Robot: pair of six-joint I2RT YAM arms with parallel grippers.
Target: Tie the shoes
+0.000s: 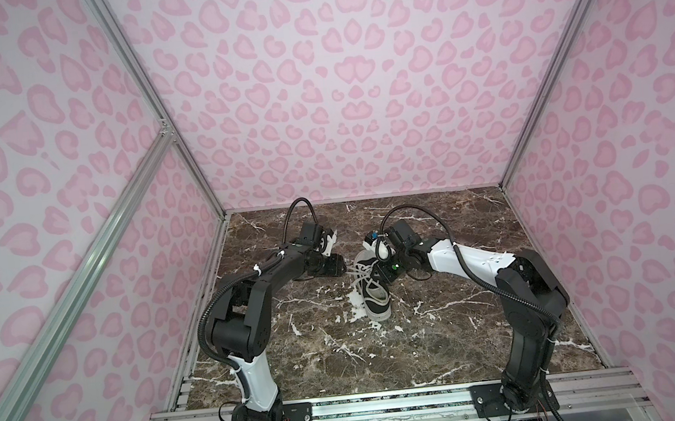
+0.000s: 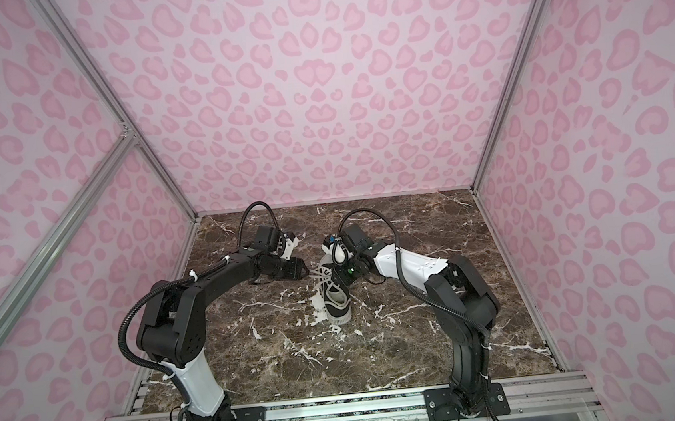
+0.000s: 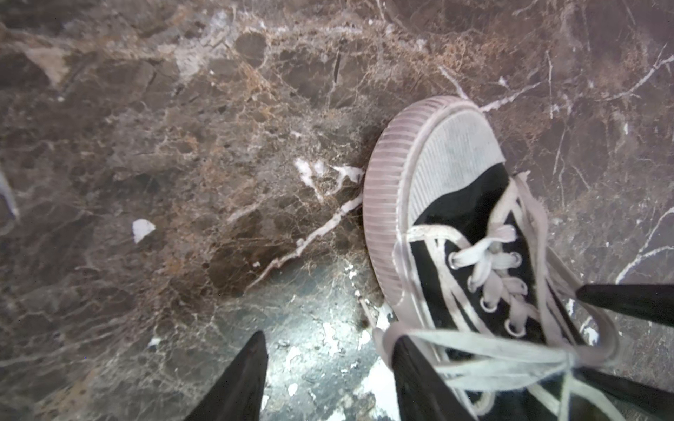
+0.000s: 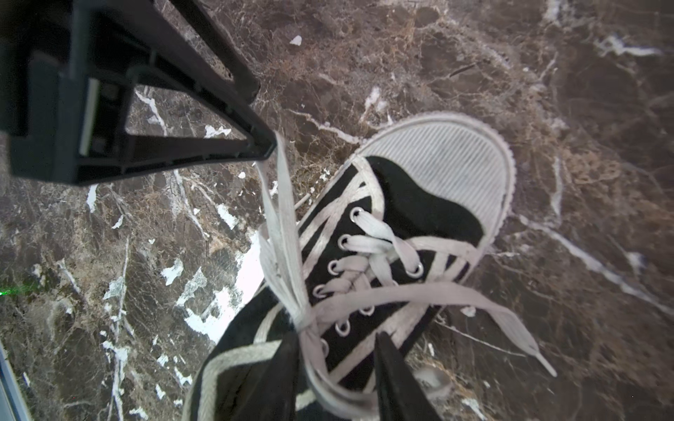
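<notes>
Between the left fingers (image 3: 240,379), which stand apart, only bare table (image 3: 182,164) shows. A loop of lace (image 3: 384,340) is hooked round the finger nearer the sneaker (image 3: 456,204), whose heel is cut off in this wrist view. The right fingers (image 4: 392,375) are apart too, with lace just off the knot (image 4: 302,320) running between them (one finger is nearly lost against the black canvas). Whether either pad touches lace I cannot tell. In both top views the sneaker lies between the two sets of fingers, its far part covered by the right arm (image 1: 448,258).
</notes>
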